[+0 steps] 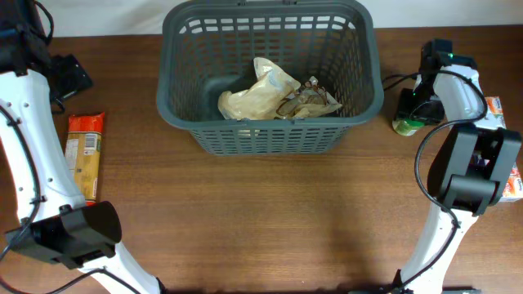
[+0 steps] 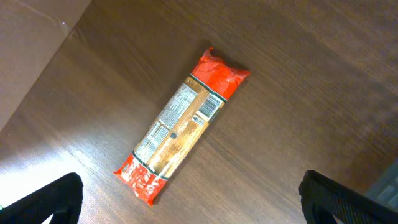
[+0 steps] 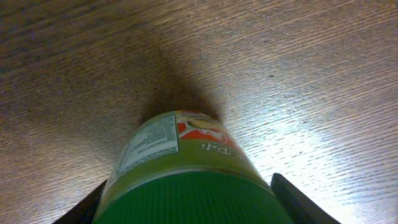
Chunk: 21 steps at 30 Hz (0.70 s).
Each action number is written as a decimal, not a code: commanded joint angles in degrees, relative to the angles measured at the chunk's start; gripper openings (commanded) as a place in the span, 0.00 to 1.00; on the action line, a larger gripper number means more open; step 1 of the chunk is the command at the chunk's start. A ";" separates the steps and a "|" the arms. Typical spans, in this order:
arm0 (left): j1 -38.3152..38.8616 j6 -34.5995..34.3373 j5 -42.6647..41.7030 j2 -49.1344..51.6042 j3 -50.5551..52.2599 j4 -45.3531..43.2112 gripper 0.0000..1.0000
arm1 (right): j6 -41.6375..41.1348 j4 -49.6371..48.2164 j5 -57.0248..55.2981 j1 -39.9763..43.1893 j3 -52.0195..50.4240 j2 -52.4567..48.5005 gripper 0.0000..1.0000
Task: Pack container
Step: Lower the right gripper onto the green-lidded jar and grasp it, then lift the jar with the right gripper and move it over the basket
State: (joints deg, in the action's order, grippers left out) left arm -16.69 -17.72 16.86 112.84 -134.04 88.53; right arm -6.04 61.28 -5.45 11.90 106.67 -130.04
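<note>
The container, a dark grey slotted basket [image 1: 270, 131], stands at the table's far middle and holds a tan crumpled bag [image 1: 257, 96] and a clear bag of dark pieces [image 1: 310, 100]. A red and orange packet [image 1: 84, 155] lies flat at the left; it also shows in the left wrist view [image 2: 180, 124]. My left gripper [image 1: 69, 75] [image 2: 189, 205] is open and empty above the table, short of the packet. My right gripper [image 1: 417, 104] [image 3: 193, 202] is shut on a green-lidded jar [image 1: 404, 125] [image 3: 180, 162] that stands on the table right of the basket.
Orange and white cartons [image 1: 500, 110] lie at the right edge behind my right arm. A black cable [image 1: 394, 79] runs between the basket and the right gripper. The table's pale left edge [image 2: 31, 56] shows in the left wrist view.
</note>
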 commanded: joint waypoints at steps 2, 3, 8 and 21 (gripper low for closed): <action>-0.26 0.68 -0.22 0.09 0.09 0.28 0.99 | -0.39 0.55 0.33 -0.13 -0.46 -1.27 0.04; -0.26 0.68 -0.20 0.09 0.09 0.26 0.99 | -0.39 0.74 0.33 -0.15 -0.20 -1.18 0.04; -0.26 0.68 -0.22 0.09 0.07 0.26 0.99 | -0.39 3.82 0.35 -0.15 4.44 -0.81 0.04; -0.26 0.68 -0.22 0.09 0.07 0.24 0.99 | -0.37 20.85 2.36 -0.26 44.96 1.18 0.04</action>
State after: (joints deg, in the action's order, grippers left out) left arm -16.69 -17.72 16.82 112.84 -134.04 88.73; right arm -6.04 80.14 -4.64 11.90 141.95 -131.26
